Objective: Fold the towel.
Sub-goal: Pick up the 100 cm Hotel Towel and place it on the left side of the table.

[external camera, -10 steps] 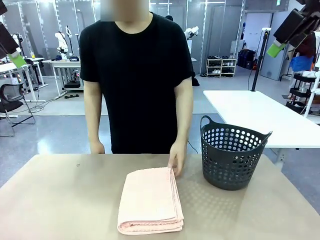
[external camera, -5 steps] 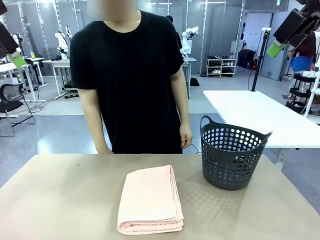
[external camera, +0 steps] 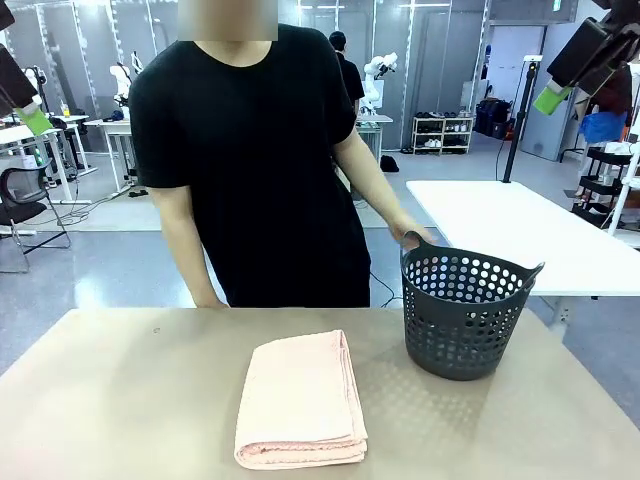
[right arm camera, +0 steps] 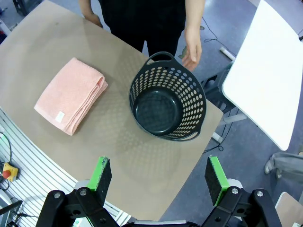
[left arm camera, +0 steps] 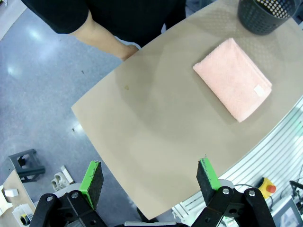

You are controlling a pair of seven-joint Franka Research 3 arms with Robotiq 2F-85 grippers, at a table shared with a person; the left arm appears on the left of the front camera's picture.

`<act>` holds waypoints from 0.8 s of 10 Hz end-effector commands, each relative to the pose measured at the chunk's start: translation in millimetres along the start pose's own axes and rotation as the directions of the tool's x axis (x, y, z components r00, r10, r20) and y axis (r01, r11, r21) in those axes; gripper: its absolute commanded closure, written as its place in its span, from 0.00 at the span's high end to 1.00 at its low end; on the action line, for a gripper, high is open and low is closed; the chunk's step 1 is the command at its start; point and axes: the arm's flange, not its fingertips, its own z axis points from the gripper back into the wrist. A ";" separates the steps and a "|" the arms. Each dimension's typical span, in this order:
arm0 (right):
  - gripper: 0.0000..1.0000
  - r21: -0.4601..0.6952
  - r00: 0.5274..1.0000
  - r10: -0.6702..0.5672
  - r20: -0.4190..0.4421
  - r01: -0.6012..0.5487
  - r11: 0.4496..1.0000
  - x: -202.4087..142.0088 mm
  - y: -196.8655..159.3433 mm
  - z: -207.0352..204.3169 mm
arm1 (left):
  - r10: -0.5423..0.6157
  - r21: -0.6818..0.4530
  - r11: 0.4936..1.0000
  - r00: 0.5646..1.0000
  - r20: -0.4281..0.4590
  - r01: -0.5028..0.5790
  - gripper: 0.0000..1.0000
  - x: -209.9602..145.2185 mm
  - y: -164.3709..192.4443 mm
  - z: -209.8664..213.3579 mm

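**Towel folded on the table, both my grippers parked high and wide open**

Closest to me, my left gripper (left arm camera: 150,184) hangs well above the table (left arm camera: 142,142), green pads spread far apart with nothing between them. My right gripper (right arm camera: 159,182) does the same on its side, jaws apart and empty. I judge both are held up here to leave the tabletop free for the person, since neither is near anything.

Below, the towel (external camera: 300,400) lies flat in the middle of the table, toward my edge. It's a light salmon-pink terry piece, already doubled over into a tidy rectangle with several layers stacked at its rim and the long side running away from me. From my left wrist I can see a small white tag (left arm camera: 259,90) on its top face near one short end. The edges line up neatly, so the folding looks done to me.

Just beside it, to my right and not touching, stands a dark perforated basket (external camera: 466,310), empty inside.

Farther off, the person's hand (right arm camera: 191,49) reaches to the basket's handle at the far rim; whether it grips I can't tell. The other hand (left arm camera: 129,48) rests at the far table edge.
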 end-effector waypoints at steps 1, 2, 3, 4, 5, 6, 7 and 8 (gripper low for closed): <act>1.00 0.000 1.000 0.002 0.000 -0.002 1.000 -0.6 -0.4 -0.1 | -0.001 0.002 1.000 1.000 0.000 0.001 1.00 0.0 -0.2 1.1; 1.00 0.000 1.000 0.002 0.000 -0.002 1.000 -0.6 -0.4 -0.1 | -0.001 0.002 1.000 1.000 0.000 0.001 1.00 0.0 -0.2 1.1; 1.00 0.000 1.000 0.002 0.000 -0.002 1.000 -0.6 -0.4 -0.1 | -0.001 0.002 1.000 1.000 0.000 0.001 1.00 0.0 -0.2 1.1; 1.00 0.000 1.000 0.002 0.000 -0.002 1.000 -0.6 -0.4 -0.1 | -0.001 0.002 1.000 1.000 0.000 0.001 1.00 0.0 -0.2 1.1; 1.00 0.000 1.000 0.002 0.000 -0.002 1.000 -0.6 -0.4 -0.1 | -0.001 0.002 1.000 1.000 0.000 0.001 1.00 0.0 -0.2 1.1; 1.00 0.000 1.000 0.002 0.000 -0.002 1.000 -0.6 -0.4 -0.1 | -0.001 0.002 1.000 1.000 0.000 0.001 1.00 0.0 -0.2 1.1; 1.00 0.000 1.000 0.002 0.000 -0.002 1.000 -0.6 -0.4 -0.1 | -0.001 0.002 1.000 1.000 0.000 0.001 1.00 0.0 -0.2 1.1; 1.00 0.000 1.000 0.002 0.000 -0.002 1.000 -0.6 -0.4 -0.1 | -0.001 0.002 1.000 1.000 0.000 0.001 1.00 0.0 -0.2 1.1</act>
